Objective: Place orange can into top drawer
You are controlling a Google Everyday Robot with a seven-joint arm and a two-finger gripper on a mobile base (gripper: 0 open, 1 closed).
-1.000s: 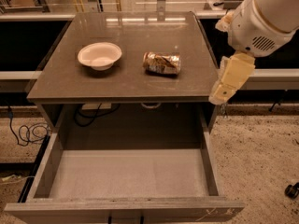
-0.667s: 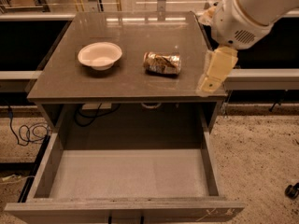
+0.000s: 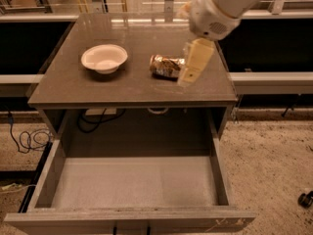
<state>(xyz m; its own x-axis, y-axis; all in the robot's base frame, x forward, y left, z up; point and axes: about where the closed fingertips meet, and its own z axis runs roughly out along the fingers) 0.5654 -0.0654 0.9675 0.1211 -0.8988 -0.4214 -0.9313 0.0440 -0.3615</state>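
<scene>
the gripper (image 3: 190, 75) hangs at the can's (image 3: 165, 66) right end, toward the table's (image 3: 122, 89) right edge; it is open; any contact cannot be told. the can lies sideways mid-table, a bowl (image 3: 104, 58) to its left. the drawer (image 3: 132, 220) stands open below the front edge.

A white bowl (image 3: 104, 58) sits upright on the left part of the tabletop (image 3: 68, 87). Beneath its near edge hang dark cables (image 3: 98, 120); more coil on the speckled floor (image 3: 274, 155) at left. The end effector (image 3: 188, 77) hangs over the tabletop's right side.
</scene>
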